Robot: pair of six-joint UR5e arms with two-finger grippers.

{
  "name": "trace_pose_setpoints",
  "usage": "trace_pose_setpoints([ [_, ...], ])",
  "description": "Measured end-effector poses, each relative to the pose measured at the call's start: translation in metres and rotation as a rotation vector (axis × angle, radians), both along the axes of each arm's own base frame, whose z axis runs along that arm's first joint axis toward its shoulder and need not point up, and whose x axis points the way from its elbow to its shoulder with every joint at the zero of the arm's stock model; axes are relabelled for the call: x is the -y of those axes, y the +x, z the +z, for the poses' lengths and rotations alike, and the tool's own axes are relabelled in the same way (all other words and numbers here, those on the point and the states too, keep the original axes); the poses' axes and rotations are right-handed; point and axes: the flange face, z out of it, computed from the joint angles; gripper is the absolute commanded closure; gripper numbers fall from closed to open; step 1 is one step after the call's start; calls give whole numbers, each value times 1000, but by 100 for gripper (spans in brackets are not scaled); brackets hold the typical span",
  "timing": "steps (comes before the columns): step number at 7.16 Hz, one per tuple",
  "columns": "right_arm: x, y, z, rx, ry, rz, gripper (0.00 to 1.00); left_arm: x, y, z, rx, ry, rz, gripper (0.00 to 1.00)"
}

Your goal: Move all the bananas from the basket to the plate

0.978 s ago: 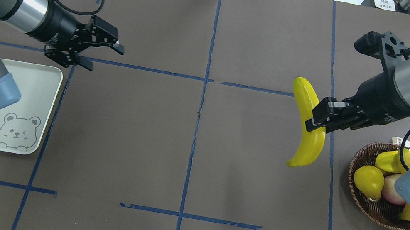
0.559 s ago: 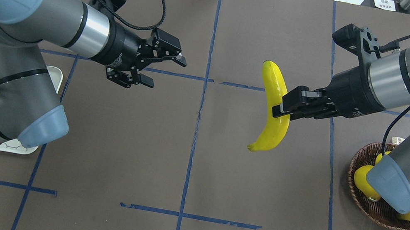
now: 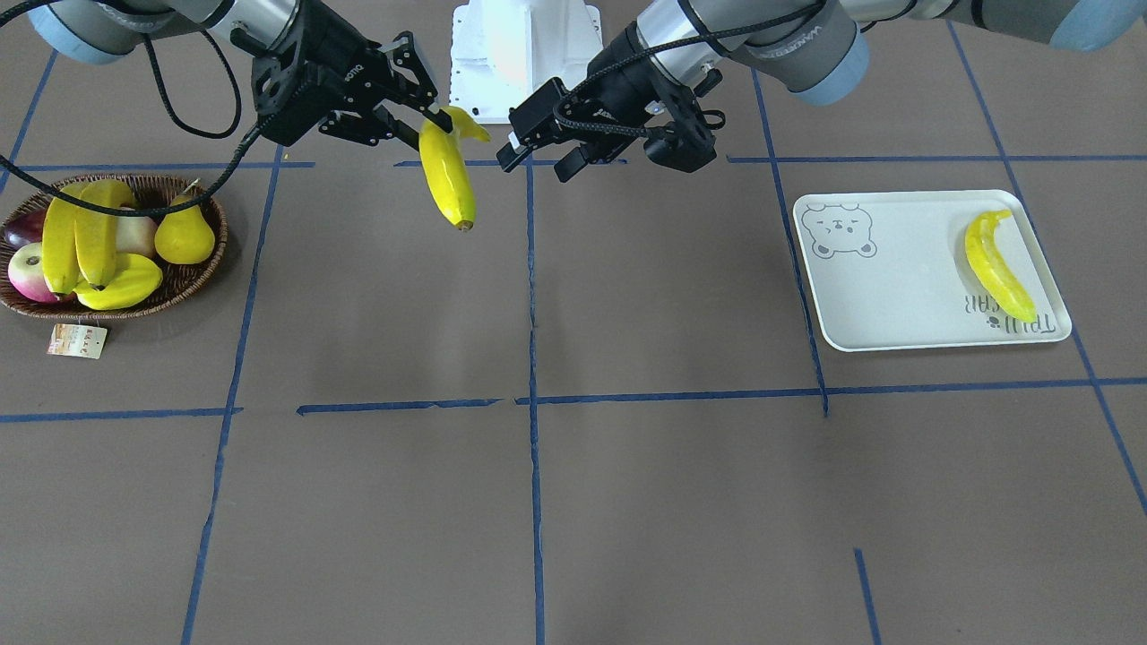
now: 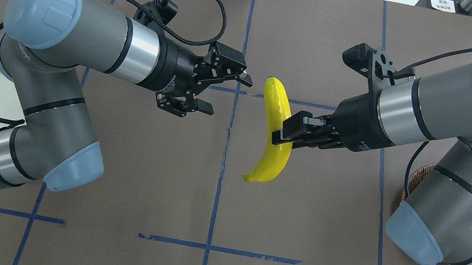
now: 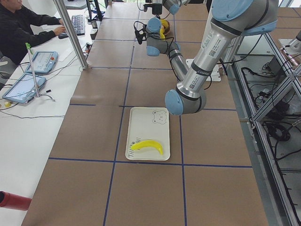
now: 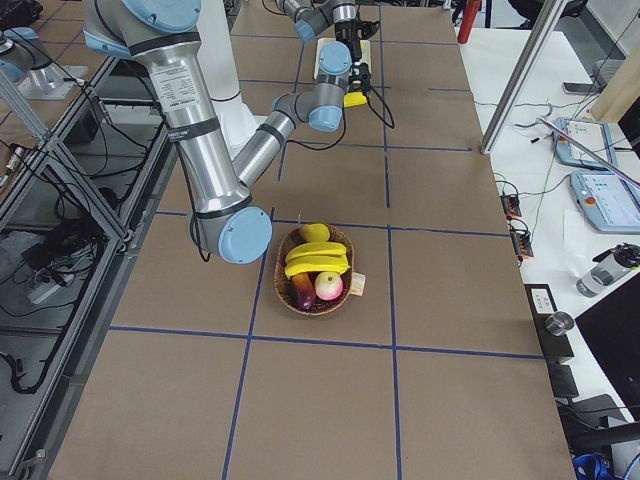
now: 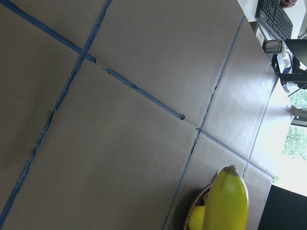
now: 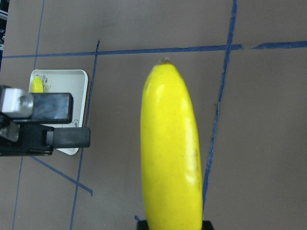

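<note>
My right gripper (image 4: 283, 135) is shut on a yellow banana (image 4: 275, 105) and holds it in the air just right of the table's centre line. It also shows in the front view (image 3: 448, 179) and fills the right wrist view (image 8: 170, 153). My left gripper (image 4: 227, 95) is open and empty, facing the banana a short gap to its left. One banana (image 3: 996, 266) lies on the off-white bear plate (image 3: 896, 287). Two bananas (image 3: 81, 231) lie in the wicker basket (image 3: 116, 313).
The basket also holds a yellow pear (image 3: 184, 237), a starfruit (image 3: 121, 282) and apples (image 3: 31, 273); its paper tag (image 3: 78, 340) lies on the table. A white mount (image 3: 524, 54) stands at the robot's base. An operator (image 5: 23, 28) sits at the far side.
Both arms have moved toward the table's middle. The right gripper carried the banana leftward from near the basket. The left gripper came rightward from the plate, still open.
</note>
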Motion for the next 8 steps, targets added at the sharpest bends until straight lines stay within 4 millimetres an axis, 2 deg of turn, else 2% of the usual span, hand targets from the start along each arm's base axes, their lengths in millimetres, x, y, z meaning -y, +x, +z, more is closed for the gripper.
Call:
trace_pose_setpoints([
  [2, -15, -17, -16, 36, -5, 6, 99, -7, 12, -7, -7, -1, 13, 2],
  [4, -22, -25, -25, 55, -6, 16, 99, -24, 33, -14, -15, 2, 10, 3],
  [5, -22, -26, -26, 58, -7, 17, 99, -28, 38, -15, -16, 3, 11, 11],
  [6, -22, -26, -26, 58, -8, 19, 99, -31, 39, -16, -17, 3, 12, 62],
  [7, -22, -25, -26, 59, -7, 20, 98, -32, 39, -16, -18, 5, 12, 98],
  [8, -22, -25, -26, 59, -7, 20, 94, -32, 39, -15, -17, 8, 12, 100],
])
